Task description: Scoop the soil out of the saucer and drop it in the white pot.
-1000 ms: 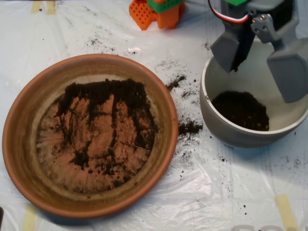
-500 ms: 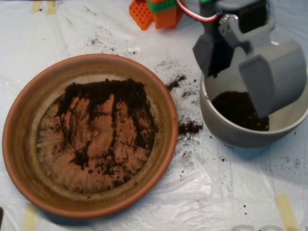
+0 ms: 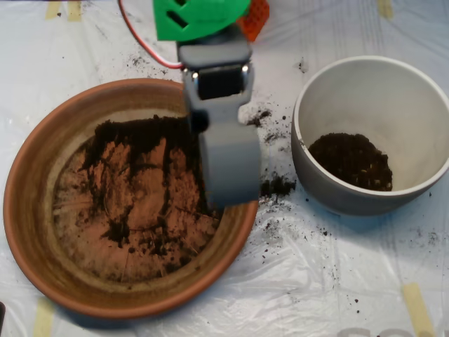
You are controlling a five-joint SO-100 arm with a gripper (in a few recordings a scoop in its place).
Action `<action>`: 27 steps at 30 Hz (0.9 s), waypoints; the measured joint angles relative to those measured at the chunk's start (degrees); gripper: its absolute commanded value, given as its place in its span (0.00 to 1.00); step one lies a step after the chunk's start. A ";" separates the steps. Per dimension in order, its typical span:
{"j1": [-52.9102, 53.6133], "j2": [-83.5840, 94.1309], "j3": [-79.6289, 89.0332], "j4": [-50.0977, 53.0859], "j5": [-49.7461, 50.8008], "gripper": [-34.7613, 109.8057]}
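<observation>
Grey scoop (image 3: 228, 168) is hanging over the right side of the saucer (image 3: 42, 232), its shell covering the rim there — can't tell if the halves are apart or together from this angle. Soil (image 3: 151, 137) is lying in the saucer as a dark band along the top with streaks running down, bare terracotta showing between. White pot (image 3: 351, 77) is sitting to the right, apart from the scoop, holding a dark pile of earth at its bottom. Loose crumbs (image 3: 277, 186) are lying on the plastic sheet (image 3: 316, 281) between saucer and pot.
</observation>
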 measured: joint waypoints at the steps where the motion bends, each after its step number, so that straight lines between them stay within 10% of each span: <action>1: 1.23 1.14 4.57 -2.11 -1.49 0.55; 27: 8.09 2.81 44.91 -29.44 -21.45 0.56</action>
